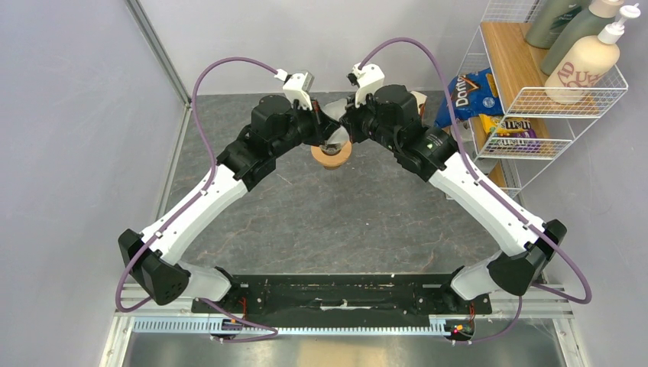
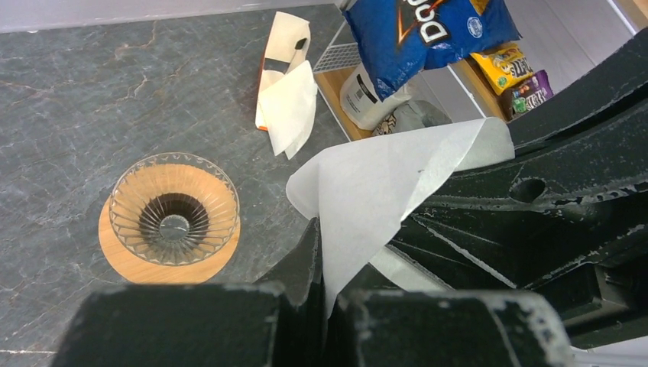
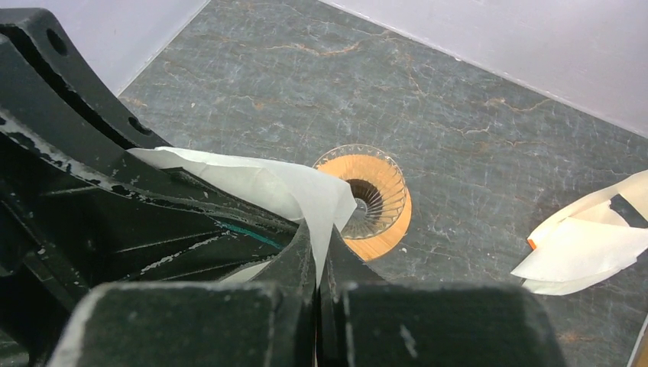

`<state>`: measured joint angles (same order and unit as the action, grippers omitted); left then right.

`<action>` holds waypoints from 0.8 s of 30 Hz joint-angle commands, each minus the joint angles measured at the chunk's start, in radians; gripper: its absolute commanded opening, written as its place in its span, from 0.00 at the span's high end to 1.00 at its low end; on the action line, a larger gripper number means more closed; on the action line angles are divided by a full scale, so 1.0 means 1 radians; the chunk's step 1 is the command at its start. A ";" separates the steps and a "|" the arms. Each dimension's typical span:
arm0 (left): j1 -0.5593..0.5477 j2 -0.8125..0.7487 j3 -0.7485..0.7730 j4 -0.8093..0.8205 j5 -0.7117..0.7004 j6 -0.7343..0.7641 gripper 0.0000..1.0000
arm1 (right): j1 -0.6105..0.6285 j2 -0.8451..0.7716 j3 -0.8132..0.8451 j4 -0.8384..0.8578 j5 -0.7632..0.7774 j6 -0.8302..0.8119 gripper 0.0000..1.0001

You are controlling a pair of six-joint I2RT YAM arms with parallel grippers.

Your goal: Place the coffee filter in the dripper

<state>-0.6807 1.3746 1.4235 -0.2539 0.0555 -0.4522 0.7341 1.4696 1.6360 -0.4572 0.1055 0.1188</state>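
Above the worktop (image 2: 76, 115), left pincer (image 2: 325, 283) and right pincer (image 3: 321, 267) both clamp one coffee filter (image 2: 367, 191), held aloft near one dripper (image 2: 174, 218). Beyond: spare filters (image 2: 290, 107), one "Doritos" bag (image 2: 420, 34), one yellow "m&m's" pack (image 2: 500, 67).

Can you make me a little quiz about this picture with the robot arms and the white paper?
1. True or false: the coffee filter sits inside the dripper.
2. Whose fingers pinch the filter? A: the left gripper only. B: the right gripper only. C: both.
3. What colour is the chip bag?
Key: 1 false, the dripper has nothing in it. 2 C. 3 blue.
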 commanded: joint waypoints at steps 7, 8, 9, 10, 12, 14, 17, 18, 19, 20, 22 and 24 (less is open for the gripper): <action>0.000 -0.055 0.041 -0.032 -0.033 0.070 0.54 | -0.021 -0.046 -0.003 -0.005 0.023 0.008 1.00; 0.000 -0.055 0.049 -0.048 -0.045 0.074 0.43 | -0.022 -0.048 -0.012 -0.013 0.041 0.007 1.00; 0.000 -0.052 0.059 -0.071 -0.052 0.080 0.36 | -0.024 -0.050 -0.022 -0.016 0.056 0.010 1.00; 0.000 -0.053 0.063 -0.088 -0.051 0.085 0.32 | -0.025 -0.049 -0.028 -0.021 0.066 0.015 1.00; 0.000 -0.062 0.058 -0.097 -0.080 0.098 0.31 | -0.026 -0.043 -0.023 -0.031 0.093 0.032 1.00; 0.000 -0.074 0.051 -0.109 -0.104 0.102 0.31 | -0.025 -0.032 -0.010 -0.043 0.114 0.039 1.00; 0.000 -0.098 0.036 -0.109 -0.125 0.107 0.32 | -0.025 -0.026 0.000 -0.049 0.134 0.039 1.00; 0.000 -0.106 0.031 -0.108 -0.125 0.110 0.33 | -0.025 -0.024 0.001 -0.049 0.135 0.040 1.00; 0.000 -0.113 0.027 -0.107 -0.125 0.108 0.35 | -0.026 -0.025 0.002 -0.052 0.136 0.039 1.00; 0.000 -0.120 0.022 -0.106 -0.123 0.110 0.37 | -0.026 -0.025 0.002 -0.052 0.139 0.040 1.00; 0.002 -0.127 0.016 -0.107 -0.111 0.110 0.42 | -0.027 -0.026 0.001 -0.055 0.139 0.041 1.00; 0.002 -0.130 0.012 -0.107 -0.091 0.108 0.46 | -0.025 -0.026 0.001 -0.057 0.137 0.046 1.00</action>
<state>-0.6804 1.2774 1.4403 -0.3698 -0.0425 -0.3798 0.7105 1.4525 1.6142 -0.5171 0.2173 0.1459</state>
